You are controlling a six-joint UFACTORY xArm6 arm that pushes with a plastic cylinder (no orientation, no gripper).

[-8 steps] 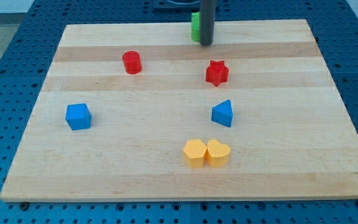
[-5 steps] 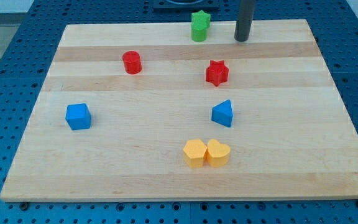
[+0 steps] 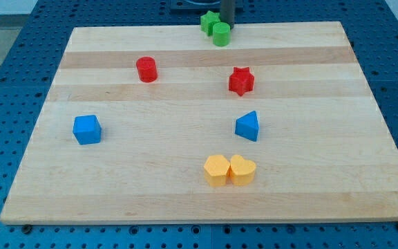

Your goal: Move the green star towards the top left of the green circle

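The green star [image 3: 209, 21] sits at the board's top edge, touching the upper left side of the green circle [image 3: 221, 34]. My tip [image 3: 228, 26] is at the view's top, just to the right of the star and just above the circle, close against both. The rod rises out of the frame's top.
A red cylinder [image 3: 146, 69] and a red star [image 3: 241, 81] lie mid-board. A blue cube [image 3: 87, 129] is at the left, a blue triangular block [image 3: 248, 126] right of centre. A yellow hexagon [image 3: 217, 169] and a yellow heart [image 3: 242, 169] touch near the bottom. The wooden board [image 3: 323, 173] lies on a blue pegboard.
My tip swung from in front of the green blocks out to the right, then back to the top edge. The green star slid left, from above the circle to its upper left.
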